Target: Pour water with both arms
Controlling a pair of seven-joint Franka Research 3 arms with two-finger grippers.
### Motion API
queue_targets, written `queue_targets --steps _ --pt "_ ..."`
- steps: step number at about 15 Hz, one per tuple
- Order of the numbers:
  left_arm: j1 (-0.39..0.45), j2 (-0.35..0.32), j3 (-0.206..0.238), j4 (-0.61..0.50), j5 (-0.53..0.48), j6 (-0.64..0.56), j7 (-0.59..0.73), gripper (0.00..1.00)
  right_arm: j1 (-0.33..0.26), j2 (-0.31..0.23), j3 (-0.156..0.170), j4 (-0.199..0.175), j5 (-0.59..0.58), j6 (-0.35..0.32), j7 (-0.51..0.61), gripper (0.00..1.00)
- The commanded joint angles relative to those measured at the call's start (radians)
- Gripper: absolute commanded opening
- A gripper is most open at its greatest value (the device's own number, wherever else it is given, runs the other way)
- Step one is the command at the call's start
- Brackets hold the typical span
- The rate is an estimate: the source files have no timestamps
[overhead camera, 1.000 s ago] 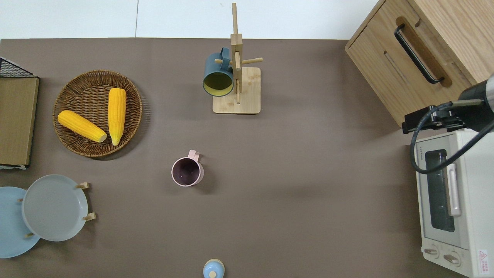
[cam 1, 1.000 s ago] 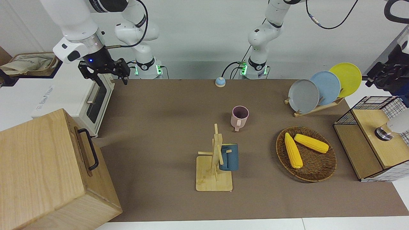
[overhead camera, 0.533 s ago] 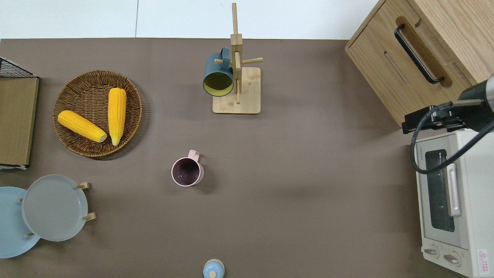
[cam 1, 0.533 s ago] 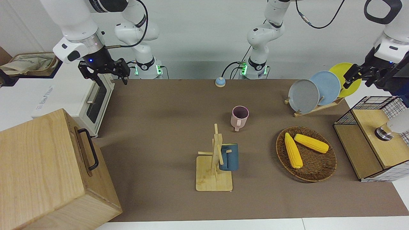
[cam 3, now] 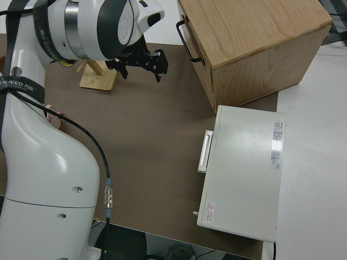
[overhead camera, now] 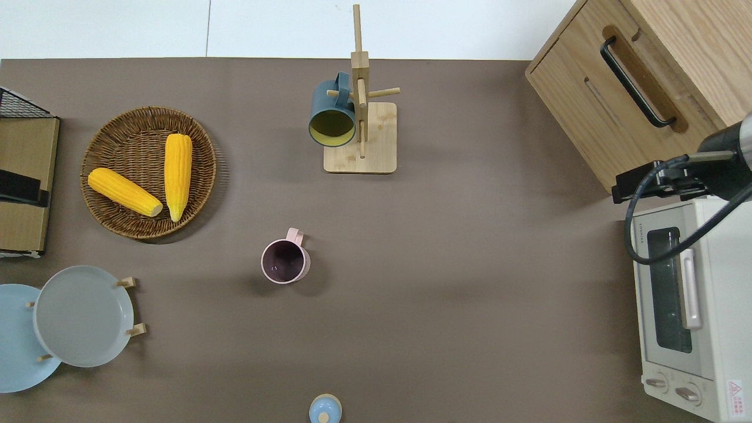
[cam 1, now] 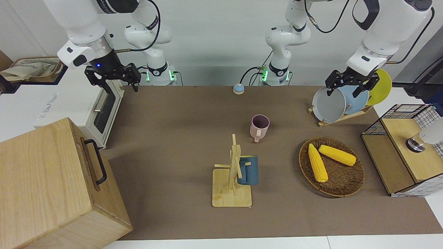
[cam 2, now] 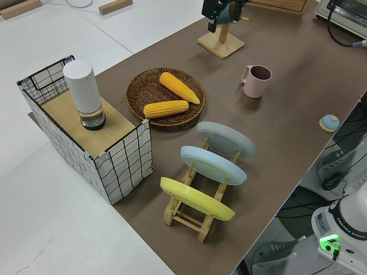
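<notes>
Front: left end effector (cam 1: 349, 84), jaws apart and empty, hangs at two o'clock; right end effector (cam 1: 112, 76), also apart, is parked.
Overhead: pink mug (overhead camera: 285, 261) stands upright mid-counter, ready for filling.
Left side: white bottle (cam 2: 84, 94) on the wire box (cam 2: 94, 143).

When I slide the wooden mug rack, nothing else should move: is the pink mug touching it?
Apart. The overhead view shows bare table between the pink mug and the wooden mug rack; the mug stands nearer to the robots.
</notes>
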State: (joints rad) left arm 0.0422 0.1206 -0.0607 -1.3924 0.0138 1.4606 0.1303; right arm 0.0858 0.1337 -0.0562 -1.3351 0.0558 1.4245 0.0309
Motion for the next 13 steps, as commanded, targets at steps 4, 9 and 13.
queue_targets --steps 4,9,13 --pt "-0.22 -0.042 0.148 -0.008 -0.051 -0.062 -0.029 1.0 -0.008 -0.019 0.004 -0.019 0.009 0.002 -0.012 0.99" --pt "-0.246 -0.044 0.193 -0.008 -0.141 -0.051 -0.015 1.0 -0.008 -0.019 0.004 -0.019 0.009 0.002 -0.012 0.99" --pt "-0.251 -0.042 0.187 -0.028 -0.13 -0.011 -0.021 1.0 -0.008 -0.019 0.003 -0.021 0.009 0.002 -0.012 0.99"
